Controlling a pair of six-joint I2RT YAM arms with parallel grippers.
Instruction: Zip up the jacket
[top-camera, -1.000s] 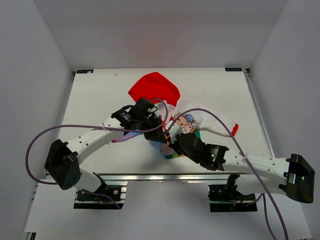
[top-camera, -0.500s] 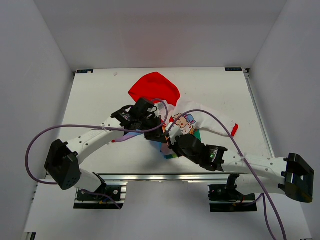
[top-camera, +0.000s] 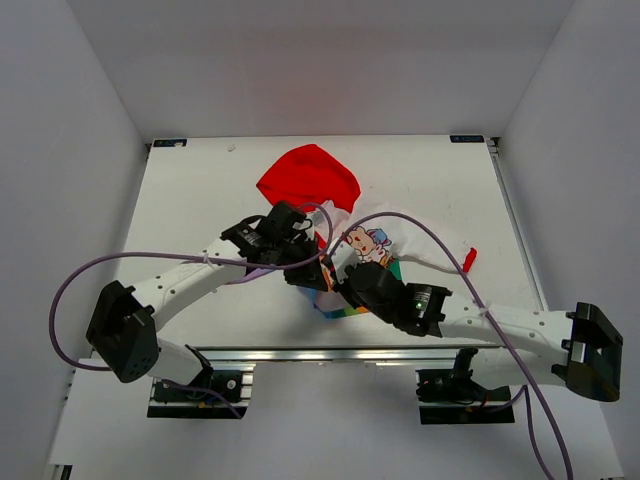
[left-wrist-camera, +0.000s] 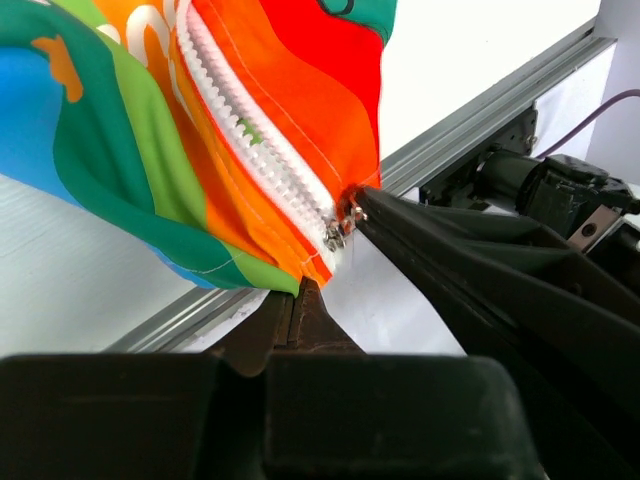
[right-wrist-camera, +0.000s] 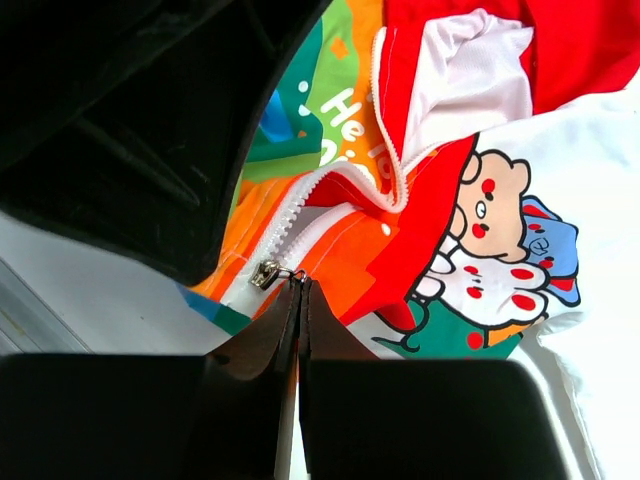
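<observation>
Near: right gripper (right-wrist-camera: 300, 287) jaws closed on pull of small silver zipper slider (right-wrist-camera: 266, 272). left gripper (left-wrist-camera: 305, 292) closed, pinching rainbow-striped fabric hem (left-wrist-camera: 250, 262) just below slider. Beyond slider: child's white cartoon-print jacket (top-camera: 368, 241) flat on white table (top-camera: 190, 190). Step, my read: start of zip run. Next: draw slider up teeth toward red hood (top-camera: 308, 178), hem taut. Count: two grippers, one jacket, one slider.
</observation>
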